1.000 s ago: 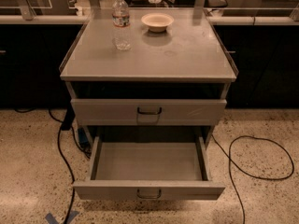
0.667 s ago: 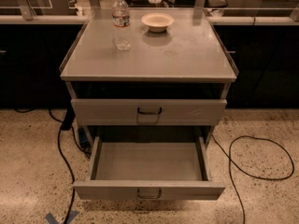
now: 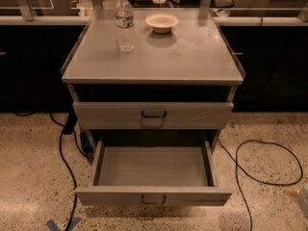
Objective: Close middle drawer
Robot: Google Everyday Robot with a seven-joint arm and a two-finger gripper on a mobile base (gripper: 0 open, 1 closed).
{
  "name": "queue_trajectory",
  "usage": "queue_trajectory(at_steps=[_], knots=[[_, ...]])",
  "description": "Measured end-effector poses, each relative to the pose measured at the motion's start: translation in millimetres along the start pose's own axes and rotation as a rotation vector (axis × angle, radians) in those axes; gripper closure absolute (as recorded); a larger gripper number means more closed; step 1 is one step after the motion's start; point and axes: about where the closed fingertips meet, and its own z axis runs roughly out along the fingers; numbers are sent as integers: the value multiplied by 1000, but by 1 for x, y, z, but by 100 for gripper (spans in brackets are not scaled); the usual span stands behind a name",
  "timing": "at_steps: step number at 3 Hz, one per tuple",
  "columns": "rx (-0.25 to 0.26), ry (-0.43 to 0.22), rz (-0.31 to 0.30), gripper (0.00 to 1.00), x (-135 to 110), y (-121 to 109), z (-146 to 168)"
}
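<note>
Grey metal middle drawer [image 3: 192,196], deep rectangular tray: pulled far out, low in frame. Front panel with dark loop handle [image 3: 154,199] faces camera, so straight push should shut it. Gripper just in frame at lower right; state can't tell.

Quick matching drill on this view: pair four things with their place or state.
1 water bottle
2 bowl
3 middle drawer
4 upper drawer

a shut
b pulled out, tray empty
c on the cabinet top, left of the bowl
d on the cabinet top, right of the bottle

Pairs: 1-c, 2-d, 3-b, 4-a. The gripper is just in view at the lower right edge.
</note>
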Motion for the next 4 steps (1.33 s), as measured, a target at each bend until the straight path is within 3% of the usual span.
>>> queue_trajectory(at_steps=[2, 3, 4], knots=[[13, -16, -5, 0, -5, 7, 9], [-7, -49, -41, 0, -18, 18, 28], [-58, -63, -122, 0, -36, 28, 51]])
